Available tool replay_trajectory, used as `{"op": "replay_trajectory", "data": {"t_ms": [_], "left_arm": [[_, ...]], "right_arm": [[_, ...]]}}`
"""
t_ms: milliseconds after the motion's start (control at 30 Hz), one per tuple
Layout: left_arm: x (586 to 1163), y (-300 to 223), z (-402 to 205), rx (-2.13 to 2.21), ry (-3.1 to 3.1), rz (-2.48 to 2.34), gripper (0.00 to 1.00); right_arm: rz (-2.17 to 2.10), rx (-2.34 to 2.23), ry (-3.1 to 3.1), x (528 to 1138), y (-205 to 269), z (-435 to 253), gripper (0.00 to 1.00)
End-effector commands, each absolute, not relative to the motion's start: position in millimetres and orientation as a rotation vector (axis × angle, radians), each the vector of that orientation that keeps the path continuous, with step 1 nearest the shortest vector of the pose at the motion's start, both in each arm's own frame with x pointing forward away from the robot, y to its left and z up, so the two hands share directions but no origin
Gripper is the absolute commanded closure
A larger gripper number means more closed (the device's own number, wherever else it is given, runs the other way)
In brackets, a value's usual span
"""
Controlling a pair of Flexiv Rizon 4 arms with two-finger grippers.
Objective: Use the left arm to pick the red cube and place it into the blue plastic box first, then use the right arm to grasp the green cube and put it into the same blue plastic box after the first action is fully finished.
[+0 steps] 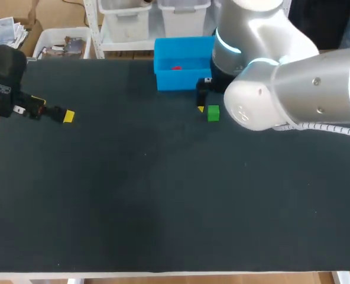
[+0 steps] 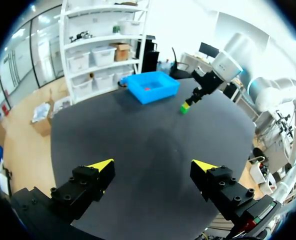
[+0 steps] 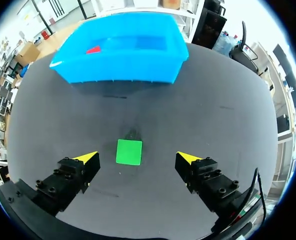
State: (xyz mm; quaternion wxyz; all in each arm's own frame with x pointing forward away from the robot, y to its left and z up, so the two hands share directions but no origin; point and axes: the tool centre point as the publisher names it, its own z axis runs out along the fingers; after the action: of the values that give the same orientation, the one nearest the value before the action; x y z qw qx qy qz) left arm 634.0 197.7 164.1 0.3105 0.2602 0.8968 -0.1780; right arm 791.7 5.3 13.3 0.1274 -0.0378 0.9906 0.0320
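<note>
Closest to the head camera, the right arm fills the right side with its big silver elbow, reaching toward the far edge of the table. As for progress, the red cube lies inside the blue plastic box, so the first half of the job looks done. The green cube sits on the table near the box's front wall but apart from it, so the second half is not yet done. The right gripper is poised over that cube with its fingers spread wide, one yellow tip on each side and neither touching it (in the wrist view the cube sits a shade nearer one finger than the other). I read this as a lineup for a descent and grasp, not a hold. The left arm sits at the table's left edge, well apart from the box and both cubes. Its left gripper is open and holds nothing, pointing across bare table toward the box.
</note>
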Motion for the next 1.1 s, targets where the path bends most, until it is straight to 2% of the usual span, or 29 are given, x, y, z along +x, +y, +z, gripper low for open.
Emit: {"op": "replay_trajectory", "data": {"t_ms": [33,600,633,667,700,1100], "left_arm": [[634,199,163,0.690,2.362,-0.477,0.00],[634,199,163,0.690,2.362,-0.477,0.00],[634,199,163,0.690,2.362,-0.477,0.00],[634,199,163,0.690,2.362,-0.477,0.00],[634,199,163,0.690,2.362,-0.477,0.00],[634,199,163,0.690,2.362,-0.477,0.00]], "right_arm": [[0.096,-0.116,2.900,801,9,3,0.00],[0.101,-0.141,2.922,808,14,-13,0.00],[0.101,-0.143,2.922,809,15,-13,0.37],[0.099,-0.144,2.922,809,15,-14,0.82],[0.096,-0.146,2.923,809,15,-15,1.00],[0.106,-0.128,2.935,808,14,-19,1.00]]}}
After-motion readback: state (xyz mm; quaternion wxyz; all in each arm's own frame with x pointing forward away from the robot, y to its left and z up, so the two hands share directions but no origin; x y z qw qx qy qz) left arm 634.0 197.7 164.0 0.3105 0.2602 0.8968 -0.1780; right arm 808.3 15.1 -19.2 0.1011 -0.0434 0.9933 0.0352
